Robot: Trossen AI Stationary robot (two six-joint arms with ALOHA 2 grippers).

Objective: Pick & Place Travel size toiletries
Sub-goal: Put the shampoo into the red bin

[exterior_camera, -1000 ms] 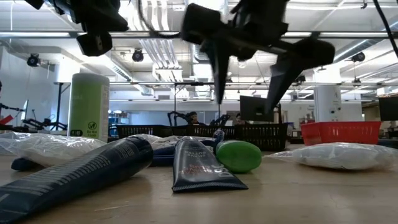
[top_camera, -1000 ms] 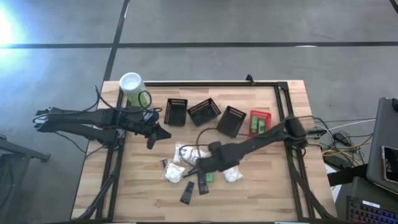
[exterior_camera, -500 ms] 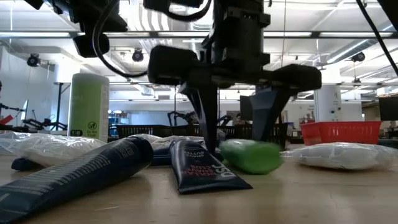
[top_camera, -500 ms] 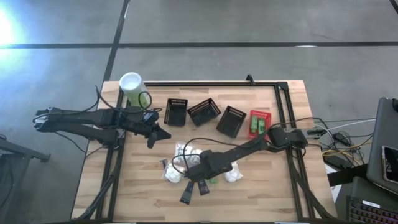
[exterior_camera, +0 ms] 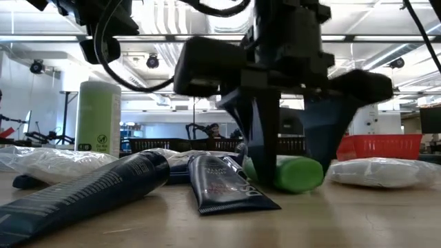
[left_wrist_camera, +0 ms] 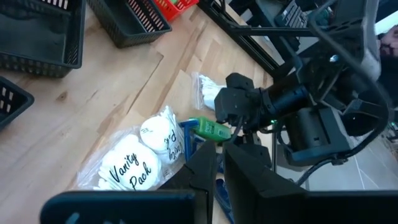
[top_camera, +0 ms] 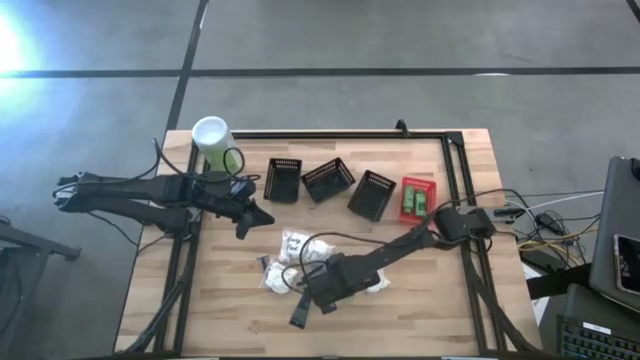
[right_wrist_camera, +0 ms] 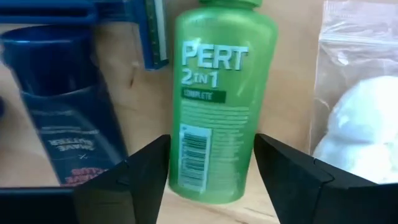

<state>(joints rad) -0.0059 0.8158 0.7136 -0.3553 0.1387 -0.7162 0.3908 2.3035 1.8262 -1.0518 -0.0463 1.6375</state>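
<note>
While working a wooden table [top_camera: 440, 300] strewn with travel size toiletries, reaches the long right arm diagonally away from the red basket [top_camera: 417, 198], down to the pile lying well apart from it toward the table's front edge. Parks the left arm far across from the red basket, beyond the three black baskets [top_camera: 327, 178] and just short of the pale-green canister [top_camera: 212, 140], left gripper [top_camera: 243, 226] clenched on nothing and hung above the wood, probably so as not to crowd the pick. Leaves the white wrapped packets [exterior_camera: 375, 171] and the dark tube [exterior_camera: 220, 180] flat on the boards, packed close enough to demand a narrow entry. Straddles the green bottle [right_wrist_camera: 217, 93] with the right gripper [exterior_camera: 293, 182], fingertips down at table level and pads [right_wrist_camera: 149, 168] facing its two long sides: a grasp across the narrow width, likely chosen because the bottle lies on its side and would roll from an end-on pinch. Not yet grasped, then, nor lifted. Judged next: closing the grip, a straight lift, then a carry toward the red basket, where green items already sit.
</note>
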